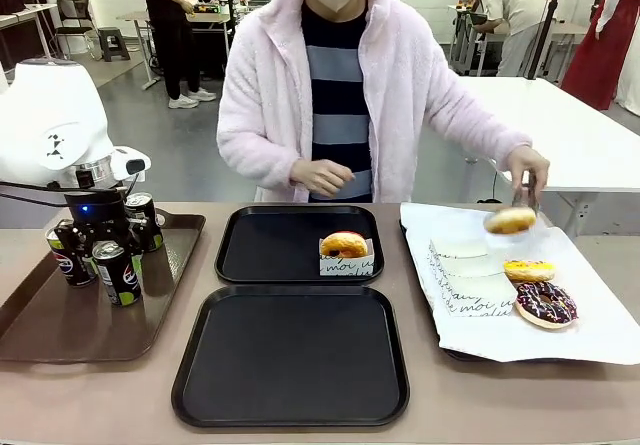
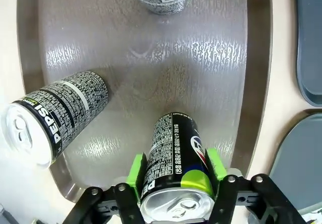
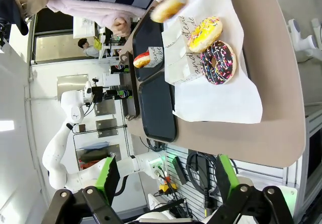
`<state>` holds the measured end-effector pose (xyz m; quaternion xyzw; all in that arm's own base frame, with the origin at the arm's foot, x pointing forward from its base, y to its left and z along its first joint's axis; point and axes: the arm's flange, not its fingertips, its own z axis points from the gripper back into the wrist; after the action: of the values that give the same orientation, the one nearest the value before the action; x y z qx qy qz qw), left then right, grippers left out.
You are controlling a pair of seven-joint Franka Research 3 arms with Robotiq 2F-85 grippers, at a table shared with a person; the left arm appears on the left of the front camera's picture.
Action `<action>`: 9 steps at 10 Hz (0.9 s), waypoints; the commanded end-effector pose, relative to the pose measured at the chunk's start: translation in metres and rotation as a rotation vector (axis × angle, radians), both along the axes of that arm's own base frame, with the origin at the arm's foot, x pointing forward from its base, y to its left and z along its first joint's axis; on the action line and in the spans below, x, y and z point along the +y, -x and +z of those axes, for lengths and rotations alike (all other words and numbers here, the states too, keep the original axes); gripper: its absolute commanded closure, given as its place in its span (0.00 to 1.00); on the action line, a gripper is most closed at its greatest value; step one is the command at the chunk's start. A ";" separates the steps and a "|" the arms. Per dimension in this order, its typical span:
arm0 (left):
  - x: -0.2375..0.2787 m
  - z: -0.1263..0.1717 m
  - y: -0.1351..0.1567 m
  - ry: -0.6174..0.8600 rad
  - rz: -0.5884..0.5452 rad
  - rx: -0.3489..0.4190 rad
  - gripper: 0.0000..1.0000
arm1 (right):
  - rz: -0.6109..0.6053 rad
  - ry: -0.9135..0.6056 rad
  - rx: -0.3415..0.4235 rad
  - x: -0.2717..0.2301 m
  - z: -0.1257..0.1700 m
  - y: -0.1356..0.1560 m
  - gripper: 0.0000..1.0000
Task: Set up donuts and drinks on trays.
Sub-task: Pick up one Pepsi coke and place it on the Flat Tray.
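**Left pincer clamped on a can in the brown tray**

You have the left gripper (image 2: 176,169) closed on an upright drink can (image 2: 171,143), a green pad on each side. It stands in the brown tray (image 1: 40,315) near two other cans (image 2: 55,116). The right gripper (image 3: 168,178) gapes wide, holding nothing. The far black tray (image 1: 260,250) carries one sleeved glazed donut (image 1: 343,244), and the near black tray (image 1: 290,355) lies just before it. Two iced donuts (image 1: 545,303) lie on the paper-lined tray (image 1: 600,340) (a person's hand (image 1: 527,163) holds a third donut (image 1: 510,220) above it).
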<state>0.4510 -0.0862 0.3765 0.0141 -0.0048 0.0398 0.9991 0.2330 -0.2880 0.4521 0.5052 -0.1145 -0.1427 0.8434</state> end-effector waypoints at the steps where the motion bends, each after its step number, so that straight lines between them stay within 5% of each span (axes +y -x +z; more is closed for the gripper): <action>1: -0.001 0.008 -0.001 -0.018 0.015 0.002 0.90 | 0.004 -0.006 -0.003 0.000 0.001 0.001 0.00; 3: -0.003 0.048 0.007 -0.082 -0.007 0.024 0.96 | 0.004 -0.006 -0.003 0.000 0.001 0.001 0.00; 6: 0.009 0.142 0.028 0.026 -0.065 -0.012 0.96 | 0.004 -0.006 -0.003 0.000 0.001 0.001 0.00; 9: 0.018 0.190 0.040 0.109 -0.060 -0.084 0.96 | 0.004 -0.006 -0.003 0.000 0.001 0.001 0.00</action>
<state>0.4088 -0.0704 0.5696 -0.0215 -0.0429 0.0158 0.9987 0.2331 -0.2879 0.4520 0.5053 -0.1141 -0.1427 0.8434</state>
